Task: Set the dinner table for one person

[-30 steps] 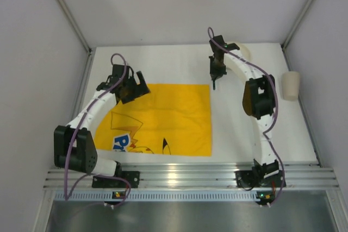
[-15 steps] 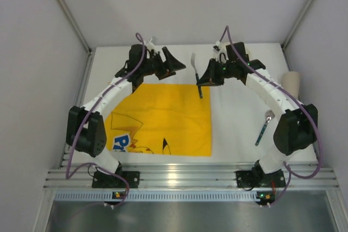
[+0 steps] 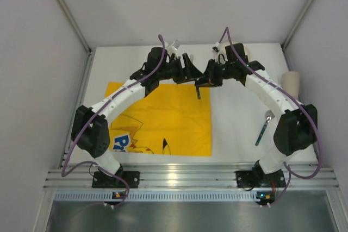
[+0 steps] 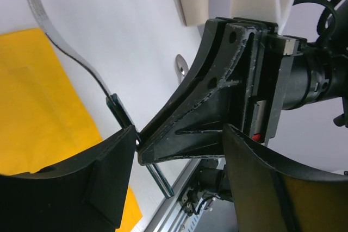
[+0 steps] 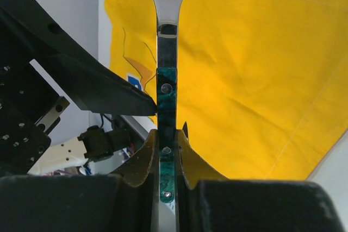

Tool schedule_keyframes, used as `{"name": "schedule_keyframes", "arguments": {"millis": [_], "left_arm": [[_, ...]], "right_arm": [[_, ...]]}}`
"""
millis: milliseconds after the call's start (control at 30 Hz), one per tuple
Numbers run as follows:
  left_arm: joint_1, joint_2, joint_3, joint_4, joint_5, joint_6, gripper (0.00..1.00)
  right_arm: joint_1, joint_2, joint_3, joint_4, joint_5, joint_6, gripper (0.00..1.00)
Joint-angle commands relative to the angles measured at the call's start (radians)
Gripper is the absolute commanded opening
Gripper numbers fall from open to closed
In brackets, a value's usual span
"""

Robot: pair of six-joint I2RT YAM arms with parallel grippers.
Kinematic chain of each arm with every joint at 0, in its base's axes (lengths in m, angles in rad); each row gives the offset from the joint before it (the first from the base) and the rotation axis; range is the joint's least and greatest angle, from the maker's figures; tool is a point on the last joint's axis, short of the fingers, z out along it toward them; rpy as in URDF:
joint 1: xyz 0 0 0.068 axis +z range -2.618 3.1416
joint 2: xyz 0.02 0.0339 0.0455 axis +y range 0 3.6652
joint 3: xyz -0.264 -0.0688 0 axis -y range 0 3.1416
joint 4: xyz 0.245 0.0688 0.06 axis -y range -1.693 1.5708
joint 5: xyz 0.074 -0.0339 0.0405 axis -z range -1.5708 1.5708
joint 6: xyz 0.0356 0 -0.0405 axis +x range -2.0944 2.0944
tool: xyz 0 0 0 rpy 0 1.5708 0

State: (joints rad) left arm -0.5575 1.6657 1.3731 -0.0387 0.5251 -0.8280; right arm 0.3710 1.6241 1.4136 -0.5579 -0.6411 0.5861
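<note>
The white desk [image 3: 234, 129] fills the floor of the enclosure, with its ribbed aluminium rail along the near edge where both arm bases are bolted. A yellow cartoon-printed mat [image 3: 168, 118] lies on its left-centre part.

Both arms reach to the far middle of the desk and meet above the mat's far right corner. The right pincer [image 3: 205, 80] is closed tight on a teal-handled piece of cutlery [image 3: 198, 92]. In the right wrist view its fingers [image 5: 142, 158] clamp the riveted handle [image 5: 167, 96], and the steel neck runs on past them over the yellow cloth. The head is cut off at the frame edge, so fork or spoon cannot be told.

The left pincer [image 3: 187, 69] is spread wide and holds nothing. In its own wrist view the two dark fingers [image 4: 103, 180] stand far apart, with the right pincer's tip between them. One left fingertip sits just beside the teal handle; whether it touches cannot be told.

On the right part of the desk lies a teal-handled spoon [image 3: 263, 126], well apart from the mat. A cream cup [image 3: 290, 84] stands near the right wall.
</note>
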Motion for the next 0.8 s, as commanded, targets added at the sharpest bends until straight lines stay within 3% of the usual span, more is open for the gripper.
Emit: {"name": "schedule_keyframes", "arguments": {"millis": [0, 233, 567, 767], "left_arm": [[-0.005, 0.0, 0.041, -0.052, -0.069, 0.044, 0.69], [-0.007, -0.069, 0.05, -0.159, -0.218, 0.124, 0.66], [-0.015, -0.04, 0.035, -0.145, -0.206, 0.102, 0.62], [-0.013, -0.031, 0.056, -0.161, -0.249, 0.104, 0.55]], "right_arm": [[0.013, -0.075, 0.025, 0.084, -0.037, 0.029, 0.0], [0.013, -0.112, 0.001, 0.081, -0.023, 0.037, 0.0], [0.028, -0.135, -0.033, 0.136, -0.046, 0.078, 0.0], [0.068, -0.145, -0.038, 0.165, -0.06, 0.106, 0.0]]}}
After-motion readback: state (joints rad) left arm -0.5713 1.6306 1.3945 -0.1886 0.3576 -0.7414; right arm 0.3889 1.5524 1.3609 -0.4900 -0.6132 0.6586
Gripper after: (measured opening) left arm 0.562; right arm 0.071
